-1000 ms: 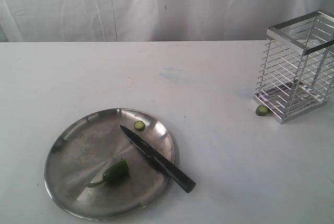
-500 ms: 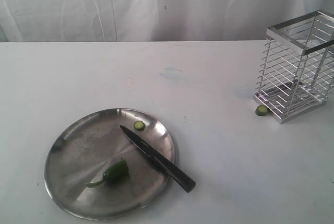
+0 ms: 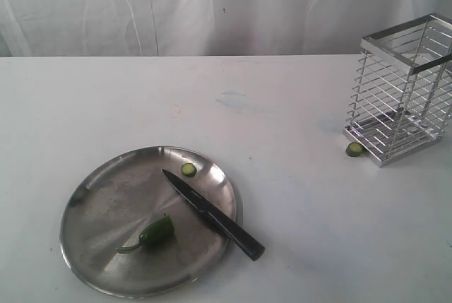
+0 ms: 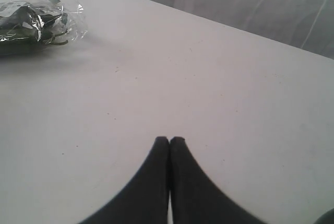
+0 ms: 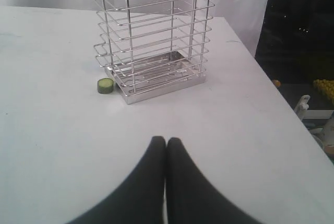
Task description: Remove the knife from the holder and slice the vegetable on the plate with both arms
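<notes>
We see the knife (image 3: 212, 213) lying outside the holder (image 3: 402, 91), its dark blade across the plate (image 3: 92, 204) and its black handle jutting over the rim onto the white bench (image 3: 296, 105). The chili pepper (image 3: 157, 232) rests on the plate near the blade, not touching it. One cut slice (image 3: 188, 169) sits on the plate by the knife tip; a second slice (image 3: 354, 149) lies on the bench just beside the holder's base. The left claw (image 4: 169, 140) is pressed together, pinching nothing, above bare bench with a crinkled plastic bag (image 4: 36, 18) farther off. The right claw (image 5: 166, 141) is likewise pressed together and empty, facing the holder.
</notes>
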You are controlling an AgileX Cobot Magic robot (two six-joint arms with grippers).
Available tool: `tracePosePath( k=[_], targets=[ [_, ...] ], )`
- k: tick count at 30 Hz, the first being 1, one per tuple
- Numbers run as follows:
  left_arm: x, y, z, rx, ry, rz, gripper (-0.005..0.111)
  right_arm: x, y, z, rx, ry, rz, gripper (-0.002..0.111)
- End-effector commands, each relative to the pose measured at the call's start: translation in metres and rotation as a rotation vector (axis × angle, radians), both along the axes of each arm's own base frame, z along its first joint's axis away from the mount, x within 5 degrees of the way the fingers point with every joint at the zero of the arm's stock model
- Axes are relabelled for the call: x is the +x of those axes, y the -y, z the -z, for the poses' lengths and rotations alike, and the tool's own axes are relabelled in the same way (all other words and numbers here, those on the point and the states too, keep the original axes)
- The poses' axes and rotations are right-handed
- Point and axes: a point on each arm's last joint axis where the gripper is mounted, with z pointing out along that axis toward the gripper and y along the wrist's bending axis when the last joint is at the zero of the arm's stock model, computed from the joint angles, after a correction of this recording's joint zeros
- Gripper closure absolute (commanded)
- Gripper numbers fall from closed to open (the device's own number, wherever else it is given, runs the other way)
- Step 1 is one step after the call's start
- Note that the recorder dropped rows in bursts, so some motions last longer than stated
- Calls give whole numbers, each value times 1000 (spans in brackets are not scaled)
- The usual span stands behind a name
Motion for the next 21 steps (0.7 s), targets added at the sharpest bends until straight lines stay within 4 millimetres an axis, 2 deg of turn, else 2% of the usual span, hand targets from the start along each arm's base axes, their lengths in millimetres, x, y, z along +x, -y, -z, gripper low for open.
tracePosePath(
  k=[1,7,9,13,17,21],
  targets=[
    [-2,-1,0,14,2,-3,107,0,1,0,-8,4,7,108],
    [-3,-4,0,21,-2,-33,107,0,1,0,-8,4,7,108],
    [-4,-2,-4,36,34,5,107,0,1,0,-8,4,7,108],
    [-10,22,-23,115,194,324,107,0,1,0,-8,4,7,108],
    [-33,58,-38,144,356,731,107,0,1,0,-8,4,7,108],
    [-52,85,-40,79,410,1053,107,0,1,0,-8,4,7,108]
  ],
)
